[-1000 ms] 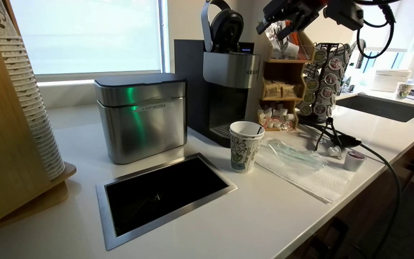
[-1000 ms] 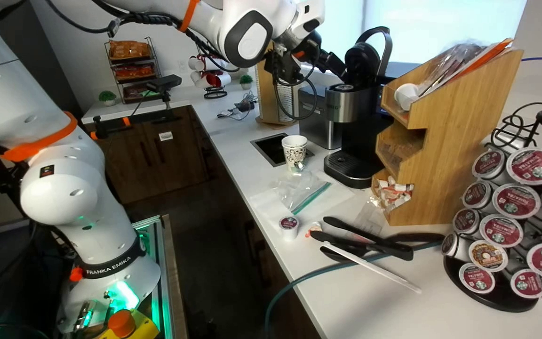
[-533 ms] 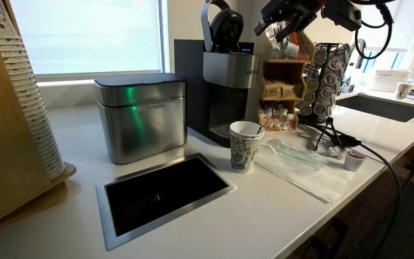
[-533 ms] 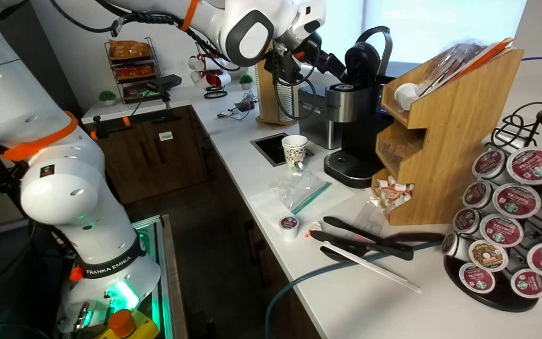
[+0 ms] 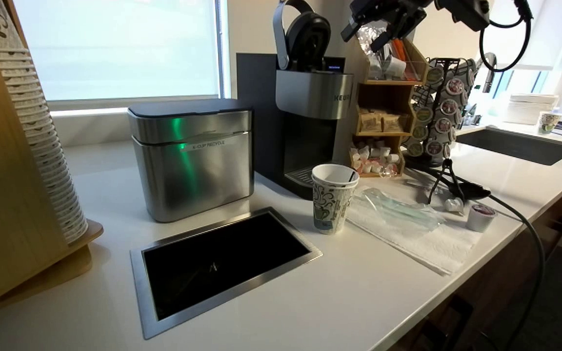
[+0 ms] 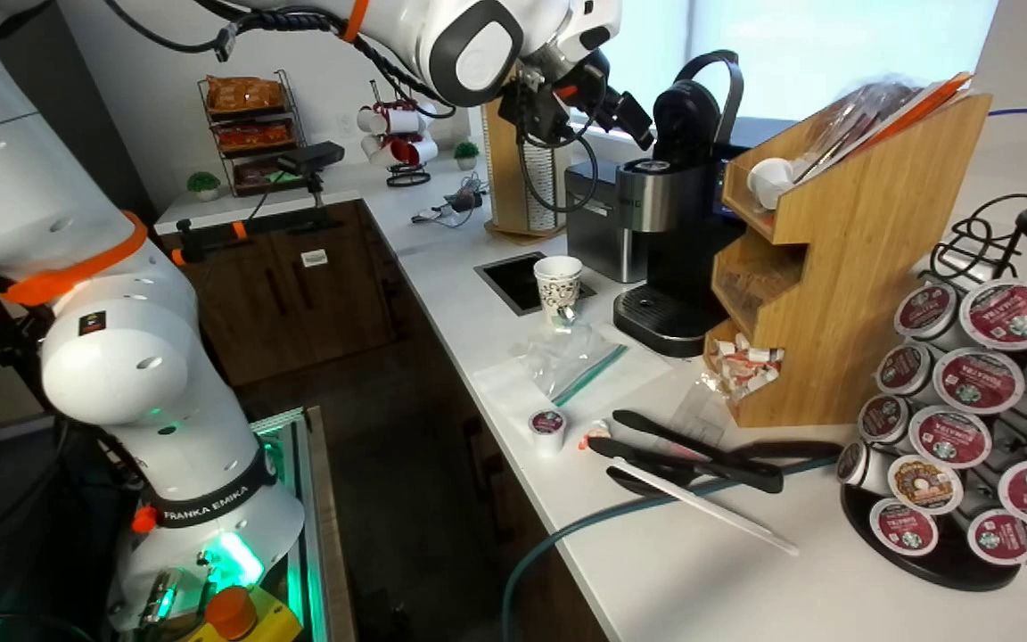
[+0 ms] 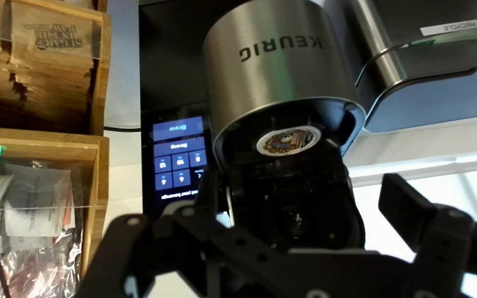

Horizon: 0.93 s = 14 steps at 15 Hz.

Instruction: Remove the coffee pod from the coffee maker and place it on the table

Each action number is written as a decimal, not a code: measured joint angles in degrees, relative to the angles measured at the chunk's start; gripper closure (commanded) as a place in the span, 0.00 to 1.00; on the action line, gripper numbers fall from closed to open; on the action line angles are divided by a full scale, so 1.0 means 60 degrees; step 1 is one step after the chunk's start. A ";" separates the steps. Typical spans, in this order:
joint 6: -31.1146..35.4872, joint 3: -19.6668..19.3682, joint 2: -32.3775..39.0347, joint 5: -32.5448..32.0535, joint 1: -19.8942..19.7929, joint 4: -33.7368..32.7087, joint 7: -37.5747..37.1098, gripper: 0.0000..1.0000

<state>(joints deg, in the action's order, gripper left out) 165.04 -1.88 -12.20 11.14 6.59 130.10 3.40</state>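
tool (image 5: 362, 38) shifted, pod (image 7: 290, 140) in coffee mkr (image 7: 278, 72)

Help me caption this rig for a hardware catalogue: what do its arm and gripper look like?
The arm is white with rounded joints, orange straps, a black band lettered FRANKA EMIKA near its base, and black cables along its upper part. The gripper is black and angular, with blocky fingers.

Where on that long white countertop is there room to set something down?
The countertop is bare between its front edge and the silver-framed black rectangular opening, and between the brushed-metal box and paper-cup stack. Crowded: around the nested patterned paper cups, clear plastic bag and white paper towel.
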 measured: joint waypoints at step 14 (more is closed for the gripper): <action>-0.0592 0.0466 0.2080 -0.2194 -0.0345 -0.2153 -0.1159 0.00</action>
<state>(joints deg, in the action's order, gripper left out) 161.48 0.91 0.28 -2.02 4.52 117.18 -3.55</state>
